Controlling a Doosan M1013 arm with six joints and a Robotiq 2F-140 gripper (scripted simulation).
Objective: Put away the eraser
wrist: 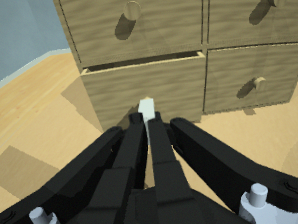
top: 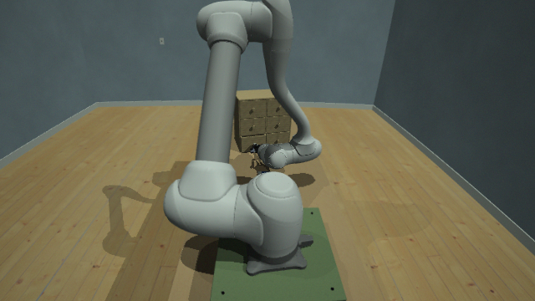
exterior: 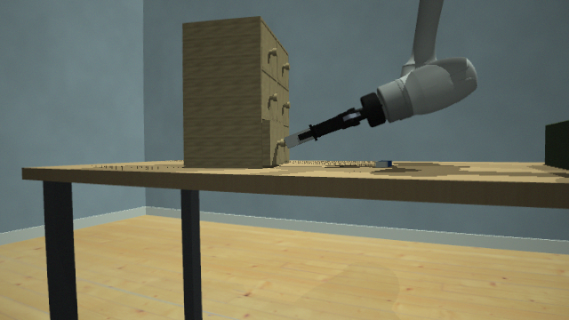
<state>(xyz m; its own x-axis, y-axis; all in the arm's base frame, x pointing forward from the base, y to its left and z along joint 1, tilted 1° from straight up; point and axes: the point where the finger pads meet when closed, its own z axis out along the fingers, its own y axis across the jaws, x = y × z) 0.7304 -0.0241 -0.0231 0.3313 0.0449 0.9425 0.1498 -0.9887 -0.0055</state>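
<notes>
The small wooden chest [top: 252,94] [exterior: 222,89] stands upright on the table. Its bottom left drawer [top: 252,142] [exterior: 266,144] [wrist: 175,85] stands out a little, with a narrow dark gap along its top edge; its contents are hidden. The other drawers in view look flush. My gripper [top: 254,148] [exterior: 287,141] [wrist: 148,109] is shut and empty, tilted slightly down. Its pale fingertips are at the knob [exterior: 280,142] of that drawer and seem to touch it. The eraser [exterior: 383,164], a small white and blue block, lies on the table below the arm's wrist, away from the chest.
The wooden table [exterior: 356,182] carries the chest. The middle left drawer's knob [wrist: 132,10] and the bottom right drawer's knob [wrist: 259,83] stick out near the fingers. A dark green block [exterior: 557,144] stands at the right edge of the exterior view.
</notes>
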